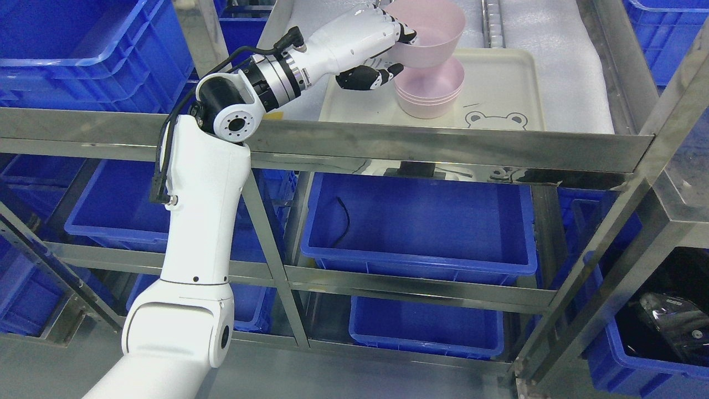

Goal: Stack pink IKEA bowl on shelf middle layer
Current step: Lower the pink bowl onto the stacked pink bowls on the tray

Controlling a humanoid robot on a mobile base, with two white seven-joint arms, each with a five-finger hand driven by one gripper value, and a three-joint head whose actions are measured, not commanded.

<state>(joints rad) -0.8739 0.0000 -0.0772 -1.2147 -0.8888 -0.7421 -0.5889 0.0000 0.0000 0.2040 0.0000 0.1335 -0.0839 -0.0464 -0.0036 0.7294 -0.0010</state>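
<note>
My left hand (388, 47) reaches over the shelf's front rail and is shut on a pink bowl (432, 33), fingers over its near rim and thumb under it. The held bowl is tilted and hangs just above a stack of pink bowls (429, 91), its base close to the stack's top. The stack stands on a cream tray (498, 94) with a bear face, lying on white foam on the shelf. My right arm is out of view.
The steel front rail (443, 145) runs below the tray. A steel post (659, 160) slants at the right. Blue bins (421, 227) fill the lower layers and sit at the upper left (83, 50) and upper right.
</note>
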